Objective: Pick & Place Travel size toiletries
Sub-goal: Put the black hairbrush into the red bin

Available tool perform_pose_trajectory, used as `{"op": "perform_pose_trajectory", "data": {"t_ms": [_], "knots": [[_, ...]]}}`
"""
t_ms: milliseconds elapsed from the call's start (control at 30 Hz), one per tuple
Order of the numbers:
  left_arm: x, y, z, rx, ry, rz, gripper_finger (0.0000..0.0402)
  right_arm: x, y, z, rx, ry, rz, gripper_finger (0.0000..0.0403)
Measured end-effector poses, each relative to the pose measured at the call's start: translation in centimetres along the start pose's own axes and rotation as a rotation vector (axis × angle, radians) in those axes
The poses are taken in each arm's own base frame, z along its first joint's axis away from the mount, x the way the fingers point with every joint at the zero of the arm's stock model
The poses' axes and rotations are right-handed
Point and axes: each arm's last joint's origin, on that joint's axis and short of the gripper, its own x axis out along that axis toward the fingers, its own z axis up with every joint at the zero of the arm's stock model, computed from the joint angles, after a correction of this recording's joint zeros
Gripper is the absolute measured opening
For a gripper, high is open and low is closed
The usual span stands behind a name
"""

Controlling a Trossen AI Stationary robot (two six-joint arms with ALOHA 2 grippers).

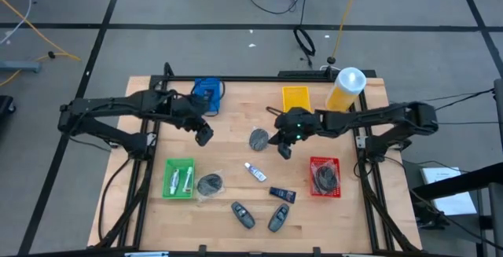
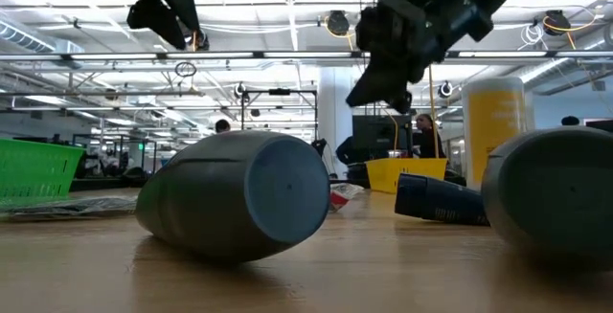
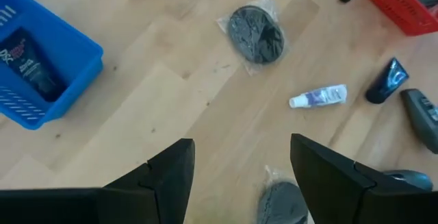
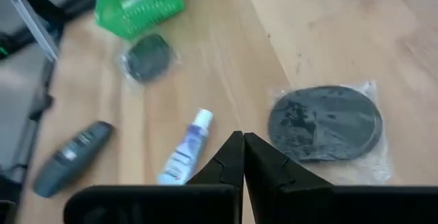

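Loose toiletries lie flat on the wooden table: a grey round wrapped pad [image 1: 258, 138] at the middle, a second pad [image 1: 210, 184], a small white tube [image 1: 255, 171], a dark-blue mini tube [image 1: 282, 195] and two dark-grey oblong pieces [image 1: 243, 214] [image 1: 277, 218] near the front edge. My left gripper [image 1: 203, 135] hangs open and empty above bare wood, left of the middle pad [image 3: 256, 33]. My right gripper [image 1: 284, 148] is shut and empty, hovering just right of that pad [image 4: 325, 122] and clear of the table [image 2: 383, 83].
A blue tray [image 1: 207, 94] with a dark-blue tube stands at the far left. A yellow tray [image 1: 295, 97] and a large yellow bottle [image 1: 346, 88] stand at the far right. A green tray [image 1: 179, 178] holds white tubes; a red tray [image 1: 324, 175] holds a dark item.
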Motion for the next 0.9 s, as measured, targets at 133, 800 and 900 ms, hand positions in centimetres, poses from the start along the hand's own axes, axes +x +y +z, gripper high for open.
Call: {"op": "perform_pose_trajectory", "data": {"t_ms": [133,800,900], "knots": [[0.0,-0.4,-0.3,-0.002,0.007,-0.01,0.0234,0.9,-0.3,-0.3,-0.159,0.011,-0.006,0.0],[-0.1,-1.1,-0.4,-0.026,-0.038,-0.019,0.0234,2.6,-3.3,-0.7,-0.442,0.045,-0.214,0.0048],[-0.1,-1.2,-0.3,-0.027,-0.042,-0.022,0.0235,3.2,-4.0,-1.2,-0.43,0.084,-0.221,0.0091]]}}
